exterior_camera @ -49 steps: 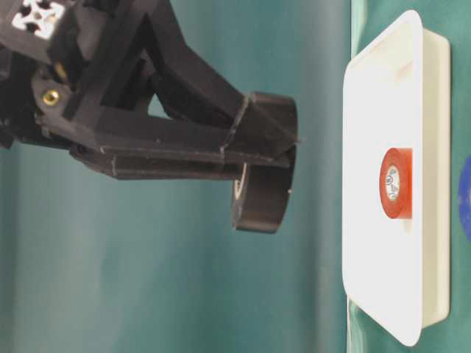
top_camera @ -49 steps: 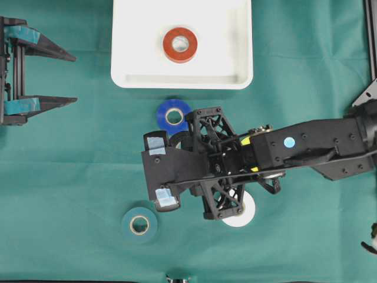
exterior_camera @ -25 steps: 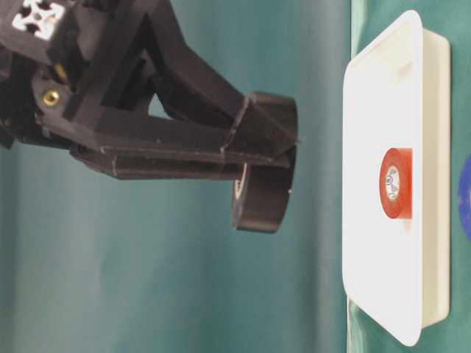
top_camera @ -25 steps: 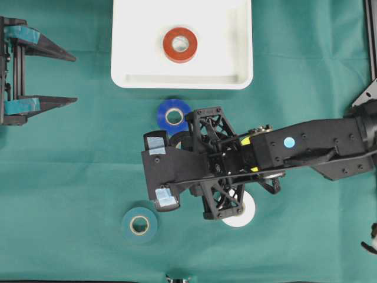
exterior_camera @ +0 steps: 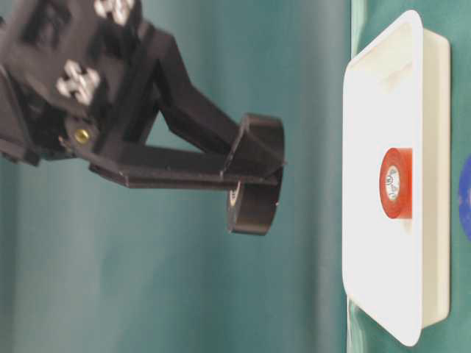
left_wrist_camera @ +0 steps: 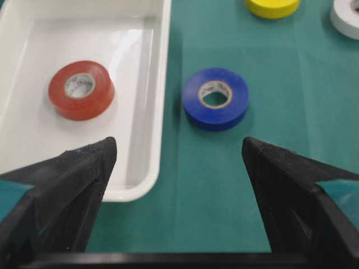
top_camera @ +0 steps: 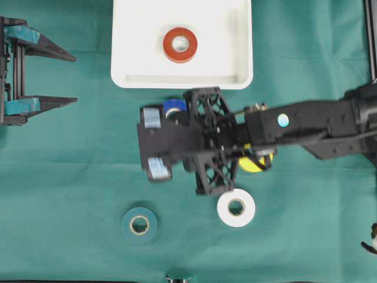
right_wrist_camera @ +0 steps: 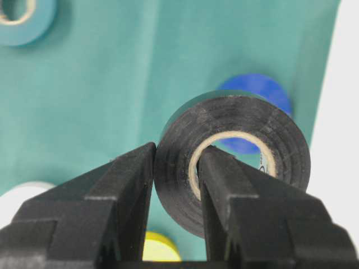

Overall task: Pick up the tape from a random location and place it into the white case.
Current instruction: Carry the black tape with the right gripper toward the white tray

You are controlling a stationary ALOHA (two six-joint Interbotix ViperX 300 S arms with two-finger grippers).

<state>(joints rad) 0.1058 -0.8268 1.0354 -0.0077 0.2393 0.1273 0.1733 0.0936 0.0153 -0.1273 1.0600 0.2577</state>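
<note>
Black tape roll (right_wrist_camera: 233,162) pinched through its wall by the right gripper (right_wrist_camera: 175,168), one finger in the core, one outside; carried on edge above the green cloth (top_camera: 70,165), at centre frame in the overhead view. White case (top_camera: 135,59) just above it at upper centre, red roll (top_camera: 180,45) already inside. Short carry toward the top of the frame needed, judging by that gap. Left gripper (top_camera: 65,78) parked far left, jaws spread wide, holding nothing.
</note>
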